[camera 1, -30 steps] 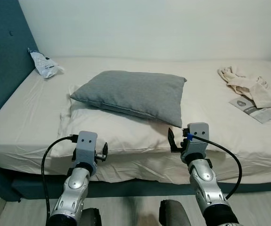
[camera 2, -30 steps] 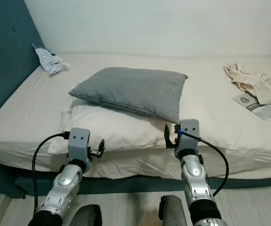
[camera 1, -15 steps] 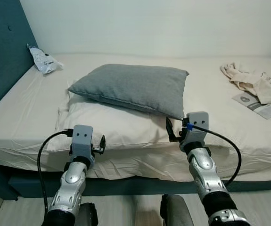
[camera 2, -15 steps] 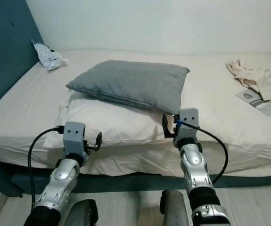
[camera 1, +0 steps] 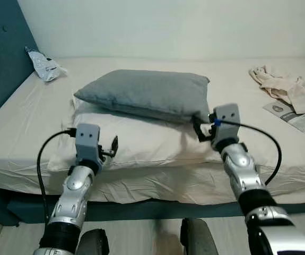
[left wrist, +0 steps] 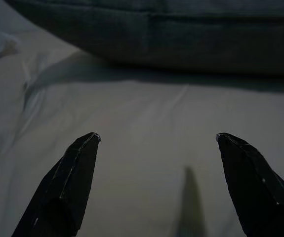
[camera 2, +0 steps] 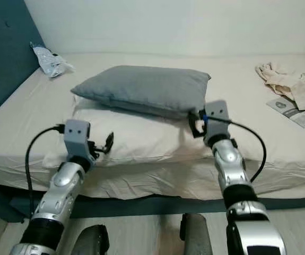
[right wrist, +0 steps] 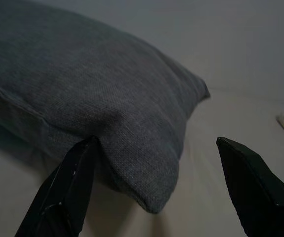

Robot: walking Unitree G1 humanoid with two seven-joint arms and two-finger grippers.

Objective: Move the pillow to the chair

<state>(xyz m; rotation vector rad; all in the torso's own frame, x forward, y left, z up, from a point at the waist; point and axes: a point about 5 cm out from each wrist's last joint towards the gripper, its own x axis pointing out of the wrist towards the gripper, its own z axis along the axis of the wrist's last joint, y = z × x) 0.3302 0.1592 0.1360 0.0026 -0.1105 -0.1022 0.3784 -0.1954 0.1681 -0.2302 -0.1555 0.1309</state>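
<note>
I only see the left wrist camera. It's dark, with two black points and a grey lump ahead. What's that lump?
Observer: A grey fabric pillow, lying on top of a white pillow on the bed.
Operator: Where's my other arm?
Observer: The right gripper is at that pillow's near right corner, jaws open on either side of the corner.
Operator: Anything else on there?
Observer: A crumpled beige cloth lies far off to the right.
</note>
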